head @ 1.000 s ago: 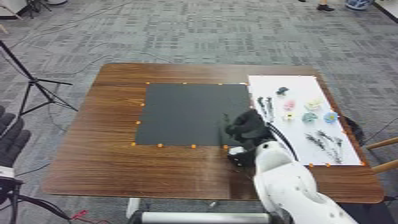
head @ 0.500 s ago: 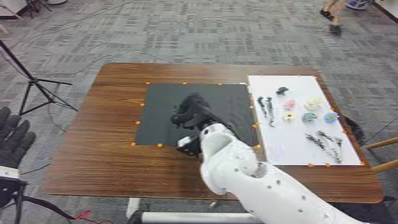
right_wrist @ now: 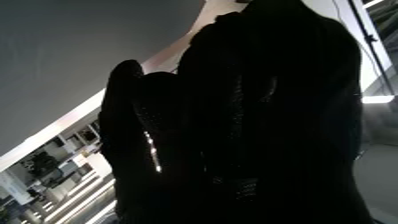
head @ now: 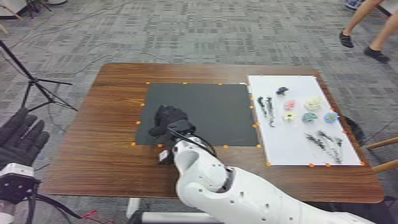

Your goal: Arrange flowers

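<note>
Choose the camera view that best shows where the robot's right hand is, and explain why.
The head view: it places the right hand over the near left part of the black sheet, away from the flowers. The right wrist view shows that hand close up, as a large dark shape.

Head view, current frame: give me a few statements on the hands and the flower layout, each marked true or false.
1. The right hand is over the black sheet. True.
2. The pink flower lies on the black sheet. False: it lies on the white sheet.
3. The blue flower is to the right of the teal flower. True.
4. The left hand is clenched in a fist. False: its fingers are straight.
5. The white sheet is to the left of the black sheet. False: it is to the right.
</note>
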Controlling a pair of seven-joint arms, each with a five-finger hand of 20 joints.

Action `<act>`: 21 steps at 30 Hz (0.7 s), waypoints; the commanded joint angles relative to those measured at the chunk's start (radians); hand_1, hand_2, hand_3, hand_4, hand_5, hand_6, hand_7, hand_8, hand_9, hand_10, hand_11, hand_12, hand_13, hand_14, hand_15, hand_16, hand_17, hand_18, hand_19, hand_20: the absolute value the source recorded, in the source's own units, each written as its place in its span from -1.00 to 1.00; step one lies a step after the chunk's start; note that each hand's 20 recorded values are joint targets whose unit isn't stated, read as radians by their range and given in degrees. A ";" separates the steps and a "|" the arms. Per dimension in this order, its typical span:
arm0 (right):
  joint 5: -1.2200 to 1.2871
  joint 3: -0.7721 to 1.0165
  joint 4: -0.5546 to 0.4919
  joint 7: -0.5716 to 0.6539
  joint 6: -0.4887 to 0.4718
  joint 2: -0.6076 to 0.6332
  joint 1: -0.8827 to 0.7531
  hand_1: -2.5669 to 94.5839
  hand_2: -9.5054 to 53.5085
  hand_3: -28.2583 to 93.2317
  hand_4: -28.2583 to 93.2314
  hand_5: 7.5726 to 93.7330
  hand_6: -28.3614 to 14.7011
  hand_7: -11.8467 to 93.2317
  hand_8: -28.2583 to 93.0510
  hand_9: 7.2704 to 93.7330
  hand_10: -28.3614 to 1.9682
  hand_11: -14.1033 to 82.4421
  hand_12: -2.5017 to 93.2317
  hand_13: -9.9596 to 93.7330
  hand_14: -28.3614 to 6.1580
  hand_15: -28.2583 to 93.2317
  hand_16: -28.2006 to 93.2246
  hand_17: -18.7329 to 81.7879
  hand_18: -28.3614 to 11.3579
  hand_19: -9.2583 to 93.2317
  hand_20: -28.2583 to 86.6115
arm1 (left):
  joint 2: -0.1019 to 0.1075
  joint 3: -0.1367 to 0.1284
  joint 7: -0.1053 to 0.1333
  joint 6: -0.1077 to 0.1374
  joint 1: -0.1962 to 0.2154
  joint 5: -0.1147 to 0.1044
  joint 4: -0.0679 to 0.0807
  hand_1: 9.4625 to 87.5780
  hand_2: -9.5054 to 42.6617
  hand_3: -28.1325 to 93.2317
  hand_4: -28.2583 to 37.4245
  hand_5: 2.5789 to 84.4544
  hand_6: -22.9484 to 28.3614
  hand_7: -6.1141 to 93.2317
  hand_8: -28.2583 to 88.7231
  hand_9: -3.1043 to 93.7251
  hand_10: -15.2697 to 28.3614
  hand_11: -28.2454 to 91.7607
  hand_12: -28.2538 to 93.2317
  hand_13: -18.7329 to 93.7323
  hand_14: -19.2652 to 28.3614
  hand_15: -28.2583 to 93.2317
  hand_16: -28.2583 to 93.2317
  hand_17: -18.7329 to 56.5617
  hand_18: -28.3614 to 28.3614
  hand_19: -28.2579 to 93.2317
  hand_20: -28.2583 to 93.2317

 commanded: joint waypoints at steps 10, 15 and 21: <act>-0.056 0.013 0.050 0.011 0.012 -0.034 -0.032 0.76 -1.00 -1.00 0.42 0.62 0.38 0.14 -0.25 0.78 0.20 0.05 0.14 0.49 -0.28 0.60 0.10 -0.05 -0.98 0.66 0.12 | 0.005 0.038 -0.029 -0.007 -0.055 0.026 0.014 -0.54 0.14 0.27 -1.00 -0.28 0.13 -0.77 -0.63 -0.41 0.20 -0.43 -0.36 -0.36 0.19 -0.37 -0.57 -0.55 0.21 -0.39 -0.35; -0.093 0.077 -0.110 -0.082 -0.016 0.059 -0.046 0.50 -0.68 -1.00 0.47 0.51 0.20 0.06 -0.30 0.65 -0.05 0.29 -0.16 0.42 -0.36 0.63 0.09 -0.09 -0.96 0.67 0.07 | -0.020 0.002 -0.022 -0.007 -0.016 0.026 0.001 -0.55 0.14 0.28 -1.00 -0.28 0.13 -0.77 -0.63 -0.41 0.19 -0.43 -0.36 -0.36 0.19 -0.37 -0.57 -0.55 0.21 -0.39 -0.35; 0.156 0.257 -0.339 -0.002 -0.445 0.083 -0.151 -0.38 -0.39 0.72 -0.82 0.56 0.04 -0.46 -0.69 0.77 -0.15 0.02 -0.32 0.50 -0.39 0.65 0.11 -0.01 -1.00 0.75 0.12 | -0.025 -0.017 0.016 -0.023 0.041 0.011 -0.014 -0.56 0.13 0.29 -1.00 -0.28 0.13 -0.76 -0.63 -0.41 0.20 -0.42 -0.36 -0.36 0.20 -0.37 -0.57 -0.55 0.22 -0.39 -0.35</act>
